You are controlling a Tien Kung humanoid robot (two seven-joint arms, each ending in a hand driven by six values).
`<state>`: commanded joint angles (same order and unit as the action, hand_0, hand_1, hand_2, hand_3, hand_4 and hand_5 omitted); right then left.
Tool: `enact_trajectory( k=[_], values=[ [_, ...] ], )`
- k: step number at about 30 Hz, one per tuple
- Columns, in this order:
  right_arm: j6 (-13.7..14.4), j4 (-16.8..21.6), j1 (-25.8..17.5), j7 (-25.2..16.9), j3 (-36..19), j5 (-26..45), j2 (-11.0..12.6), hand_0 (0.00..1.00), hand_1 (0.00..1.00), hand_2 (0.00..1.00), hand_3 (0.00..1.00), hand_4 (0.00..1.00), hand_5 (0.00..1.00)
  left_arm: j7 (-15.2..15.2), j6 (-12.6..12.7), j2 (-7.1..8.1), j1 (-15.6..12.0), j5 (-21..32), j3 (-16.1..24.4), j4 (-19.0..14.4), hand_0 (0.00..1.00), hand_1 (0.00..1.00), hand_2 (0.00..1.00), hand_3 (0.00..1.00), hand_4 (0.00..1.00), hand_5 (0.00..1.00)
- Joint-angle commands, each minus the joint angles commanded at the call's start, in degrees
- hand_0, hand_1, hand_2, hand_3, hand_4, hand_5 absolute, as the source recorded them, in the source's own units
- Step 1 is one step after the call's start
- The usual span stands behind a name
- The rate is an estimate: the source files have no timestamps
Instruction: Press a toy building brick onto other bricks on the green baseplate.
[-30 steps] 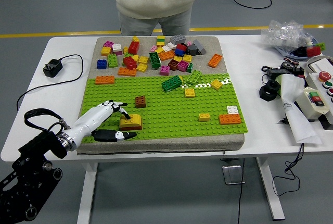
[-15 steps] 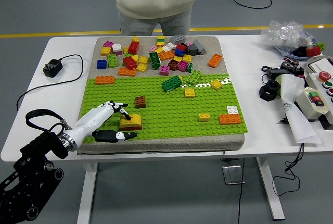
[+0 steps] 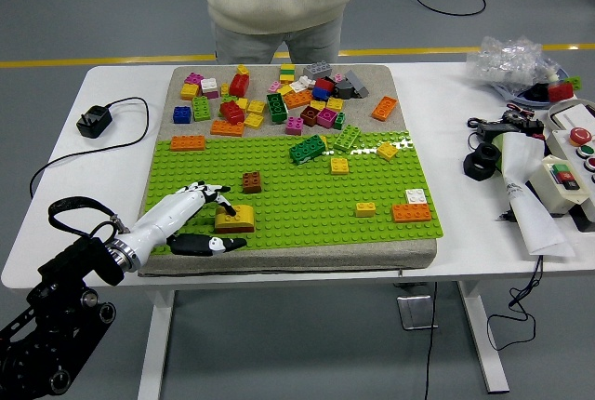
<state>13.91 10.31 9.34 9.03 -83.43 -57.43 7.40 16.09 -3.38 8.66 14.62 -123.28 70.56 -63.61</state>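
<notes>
At the far left of the frame a black power adapter (image 3: 94, 121) lies on the white table (image 3: 121, 153) with its cord looping down toward the lower left, well clear of the work. From the lower left corner the robot's left hand (image 3: 191, 216) reaches in over the near left corner of the green baseplate (image 3: 307, 205); its fingers are spread and slightly bent, tips resting on or just beside the yellow brick (image 3: 234, 220), with the thumb lying flat below it, so the hand presses or steadies the brick and does not clasp it. That brick sits low on the plate, apparently stacked on an orange-brown layer, which suits a downward push. Just above it stands a small brown brick (image 3: 251, 181), apart from the fingers. Across the upper middle, a loose pile of bricks (image 3: 279, 98) waits on the grey mat beyond the green studs, in front of a person (image 3: 277, 0) standing at the far side. Toward the right of the plate sits an orange brick (image 3: 410, 212) topped with white. At the right edge lies a control box (image 3: 567, 172) and clutter. The right hand is out of view.
</notes>
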Motion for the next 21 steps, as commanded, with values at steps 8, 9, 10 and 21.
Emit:
enact_trajectory(
  k=[8, 9, 10, 21],
  values=[
    [0.0, 0.0, 0.0, -0.1, 0.0, 0.0, 0.0, 0.802, 0.732, 0.754, 0.739, 0.998, 0.666, 0.0, 0.0, 0.10, 0.5, 0.2, 0.1, 0.0, 0.998, 0.941, 0.916, 0.590, 0.968, 0.669],
    [0.0, 0.0, 0.0, -0.1, 0.0, 0.0, 0.0, 0.802, 0.732, 0.754, 0.739, 0.998, 0.666, 0.1, 0.0, 0.10, 0.5, 0.2, 0.0, 0.1, 0.998, 0.941, 0.916, 0.590, 0.968, 0.669],
    [0.0, 0.0, 0.0, -0.1, 0.0, 0.1, 0.0, 0.802, 0.732, 0.754, 0.739, 0.998, 0.666, 0.1, 0.0, 0.09, 0.6, 0.2, -0.1, 0.1, 0.998, 0.941, 0.916, 0.590, 0.968, 0.669],
    [0.1, 0.0, 0.0, -0.2, 0.0, 0.1, -0.1, 0.802, 0.732, 0.754, 0.739, 0.998, 0.668, 0.0, 0.1, -0.07, 0.9, 0.3, -0.4, 0.5, 0.998, 0.939, 0.914, 0.587, 0.968, 0.663]
  ],
)
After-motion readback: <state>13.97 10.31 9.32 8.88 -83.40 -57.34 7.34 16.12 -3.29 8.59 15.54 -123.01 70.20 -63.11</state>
